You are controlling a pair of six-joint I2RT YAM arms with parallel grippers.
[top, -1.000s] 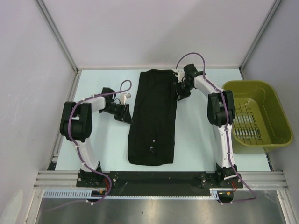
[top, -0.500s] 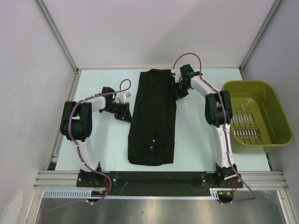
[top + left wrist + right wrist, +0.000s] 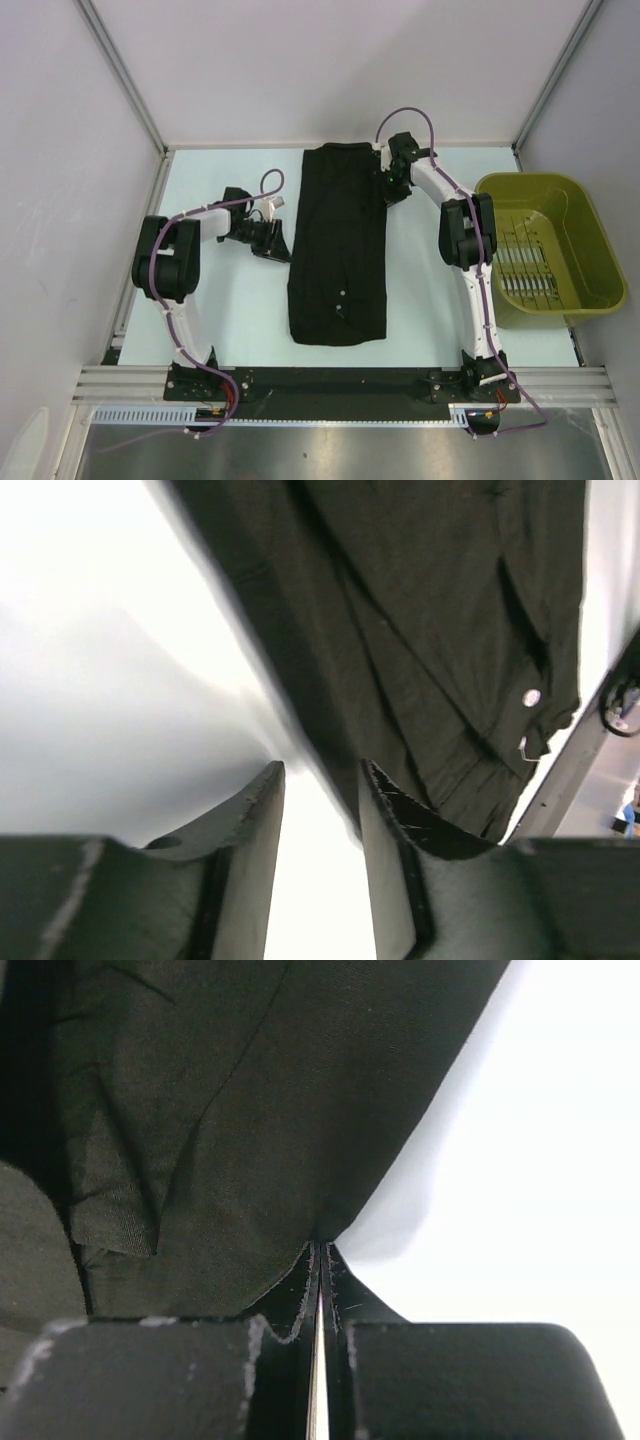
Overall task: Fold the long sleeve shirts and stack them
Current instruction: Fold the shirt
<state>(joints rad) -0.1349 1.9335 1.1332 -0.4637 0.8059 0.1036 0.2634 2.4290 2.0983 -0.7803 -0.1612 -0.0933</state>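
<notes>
Shirt (image 3: pixel 338 250) lies as a long narrow strip down the middle of the table (image 3: pixel 230 320), and its near hem is free, so a pull may drag the whole strip instead of folding it. Left gripper (image 3: pixel 320 770) is at the strip's left edge, mid-length, jaws part open over bare table with cloth only at the right fingertip, so it holds nothing and closing here could miss or catch one layer. Right gripper (image 3: pixel 320 1245), at the far right edge, is clamped fully on a thin pinch of shirt, a bite shallow enough to slip mid-lift.
</notes>
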